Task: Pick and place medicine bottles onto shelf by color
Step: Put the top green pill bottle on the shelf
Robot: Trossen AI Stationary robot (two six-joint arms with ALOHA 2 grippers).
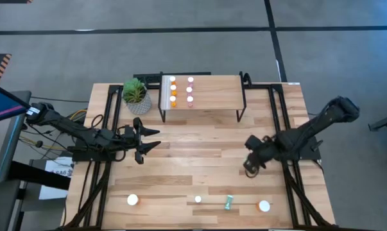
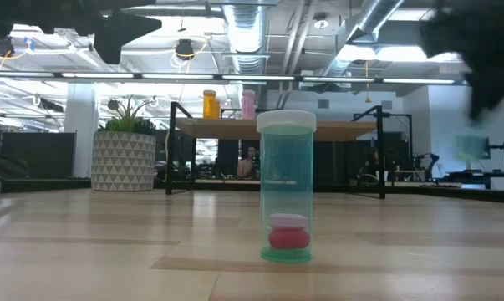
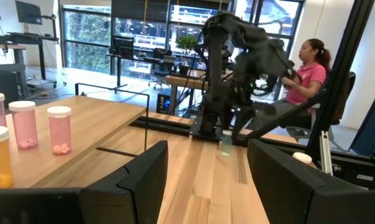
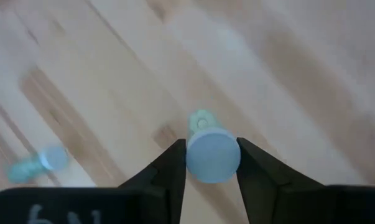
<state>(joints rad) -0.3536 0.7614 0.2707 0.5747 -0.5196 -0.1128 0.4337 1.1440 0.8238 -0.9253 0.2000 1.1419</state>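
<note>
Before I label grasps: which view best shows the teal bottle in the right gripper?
The right wrist view: the teal bottle sits capped between the right gripper fingers, seen from above. The high view hides it under the gripper. The left wrist view shows only that arm far off; in the low view I cannot tell.

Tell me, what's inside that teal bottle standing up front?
Through the clear teal bottle, one pink-red pill shows at the bottom with something pale on it. More pills behind them cannot be ruled out.
</note>
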